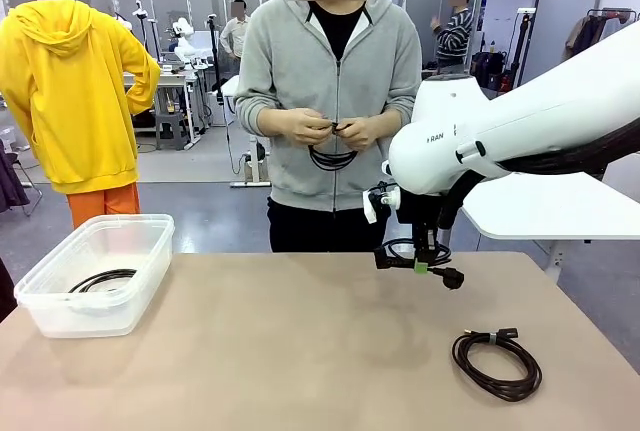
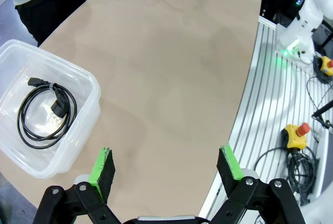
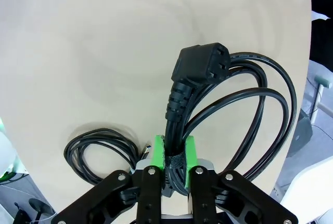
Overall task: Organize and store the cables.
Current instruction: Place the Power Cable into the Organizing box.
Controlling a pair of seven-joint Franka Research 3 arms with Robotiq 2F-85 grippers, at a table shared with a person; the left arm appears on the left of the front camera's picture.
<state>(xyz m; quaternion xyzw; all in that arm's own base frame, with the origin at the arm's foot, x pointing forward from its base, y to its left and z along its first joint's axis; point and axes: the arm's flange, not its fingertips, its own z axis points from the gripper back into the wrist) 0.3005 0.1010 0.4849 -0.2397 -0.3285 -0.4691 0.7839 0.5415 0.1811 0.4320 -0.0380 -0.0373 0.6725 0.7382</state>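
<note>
My right gripper (image 1: 425,263) is clamped on a coiled cable (image 3: 200,68), mid-right of the front view, above the table (image 1: 300,351). Plan: carry it level to the clear bin (image 1: 60,316) at lower left and release low beside the coil (image 1: 100,279) inside. On my left gripper (image 2: 165,156), fingers apart, empty.

Four cables are counted: one binned cable (image 2: 57,104), one table cable (image 1: 465,359), one gripped cable (image 3: 200,68), one hand-held cable (image 1: 332,159). One clear bin (image 1: 95,316) is seen.
</note>
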